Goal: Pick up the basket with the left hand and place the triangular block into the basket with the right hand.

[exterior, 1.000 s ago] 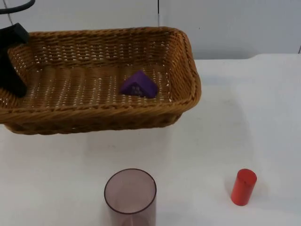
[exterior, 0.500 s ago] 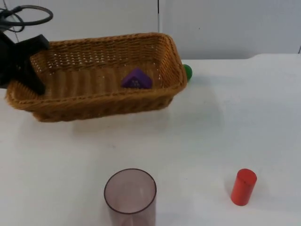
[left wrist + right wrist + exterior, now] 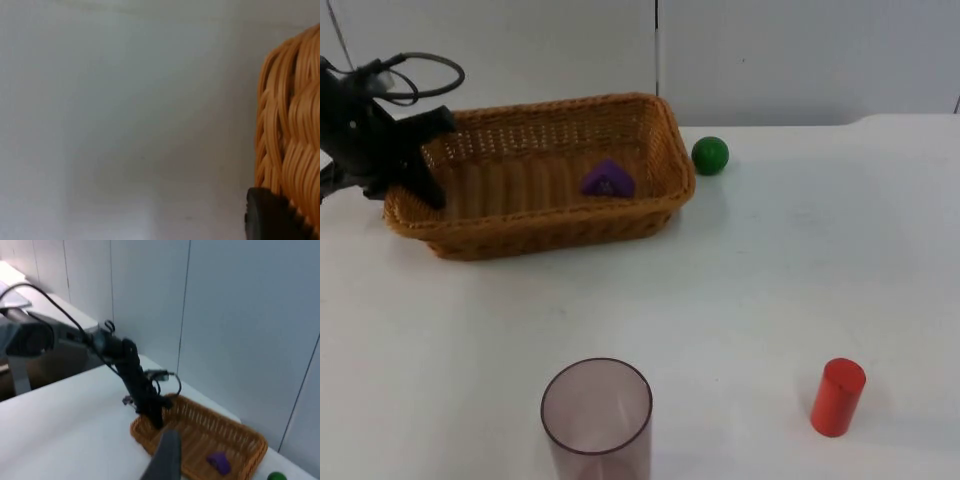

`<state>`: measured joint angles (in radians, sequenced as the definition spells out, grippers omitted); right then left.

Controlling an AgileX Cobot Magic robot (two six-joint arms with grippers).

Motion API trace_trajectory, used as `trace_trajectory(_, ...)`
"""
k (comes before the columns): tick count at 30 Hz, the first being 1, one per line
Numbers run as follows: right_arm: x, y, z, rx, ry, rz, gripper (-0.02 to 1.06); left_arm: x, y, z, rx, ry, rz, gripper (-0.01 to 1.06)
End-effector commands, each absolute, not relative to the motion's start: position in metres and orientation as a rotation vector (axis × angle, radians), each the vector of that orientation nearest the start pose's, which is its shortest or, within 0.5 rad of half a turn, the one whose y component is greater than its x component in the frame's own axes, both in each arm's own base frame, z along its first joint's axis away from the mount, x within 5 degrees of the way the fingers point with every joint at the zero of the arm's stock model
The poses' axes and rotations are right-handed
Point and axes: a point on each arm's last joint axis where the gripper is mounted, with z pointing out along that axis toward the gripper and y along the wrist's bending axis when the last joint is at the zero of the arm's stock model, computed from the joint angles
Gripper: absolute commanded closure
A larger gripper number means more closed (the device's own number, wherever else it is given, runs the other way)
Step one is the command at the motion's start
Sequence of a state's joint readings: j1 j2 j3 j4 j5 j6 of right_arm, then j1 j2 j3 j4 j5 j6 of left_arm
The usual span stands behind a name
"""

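Note:
A woven wicker basket point(image 3: 550, 215) sits low over the back left of the table; I cannot tell whether it touches the surface. The purple triangular block point(image 3: 608, 179) lies inside it, towards its right end. My left gripper point(image 3: 420, 160) is shut on the rim at the basket's left end. In the left wrist view a black fingertip point(image 3: 265, 215) presses against the wicker rim point(image 3: 292, 140). My right gripper point(image 3: 165, 460) hangs high and far off, looking at the basket point(image 3: 240, 440) and the block point(image 3: 218, 462).
A green ball point(image 3: 710, 154) rests just right of the basket. At the front edge stands a clear purple cup point(image 3: 596, 410), and a red cylinder point(image 3: 838, 396) stands at the front right. White table point(image 3: 800, 260) stretches between them.
The basket has dropped and moved back with my left gripper, looking smaller now. The green ball, hidden behind it before, has come into sight. The block stays inside.

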<state>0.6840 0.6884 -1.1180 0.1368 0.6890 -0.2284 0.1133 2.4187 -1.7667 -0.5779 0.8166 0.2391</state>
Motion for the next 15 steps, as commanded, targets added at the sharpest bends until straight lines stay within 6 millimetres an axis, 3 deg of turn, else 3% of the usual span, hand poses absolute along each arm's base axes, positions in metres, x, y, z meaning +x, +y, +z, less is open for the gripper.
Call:
trace_trajectory(1, 0.073, 0.069, 0.459, -0.744, 1.590, 0.483, 0.30, 0.487, 0.020, 0.091, -0.360, 2.783, -0.611, 0.73)
trace_trajectory(2, 0.073, 0.069, 0.459, -0.744, 1.590, 0.483, 0.30, 0.487, 0.020, 0.091, -0.360, 2.783, -0.611, 0.73)
trace_trajectory(5, 0.073, 0.069, 0.458, -0.749, 1.597, 0.478, 0.30, 0.488, 0.022, 0.092, -0.349, 2.779, -0.605, 0.39)
trace_trajectory(6, 0.074, 0.069, 0.458, -0.751, 1.595, 0.463, 0.30, 0.489, 0.025, 0.095, -0.349, 2.775, -0.606, 0.31)
trace_trajectory(7, 0.074, 0.069, 0.458, -0.751, 1.595, 0.463, 0.30, 0.489, 0.025, 0.095, -0.349, 2.775, -0.606, 0.31)
trace_trajectory(9, 0.074, 0.068, 0.458, -0.753, 1.594, 0.451, 0.30, 0.489, 0.034, 0.109, -0.339, 2.757, -0.583, 0.16)
trace_trajectory(11, 0.075, 0.068, 0.458, -0.753, 1.591, 0.443, 0.30, 0.487, 0.045, 0.131, -0.304, 2.729, -0.504, 0.11)
trace_trajectory(12, 0.075, 0.068, 0.458, -0.753, 1.591, 0.443, 0.30, 0.487, 0.045, 0.131, -0.304, 2.729, -0.504, 0.11)
trace_trajectory(15, 0.076, 0.066, 0.458, -0.761, 1.587, 0.395, 0.30, 0.478, 0.059, 0.161, -0.296, 2.767, -0.276, 0.10)
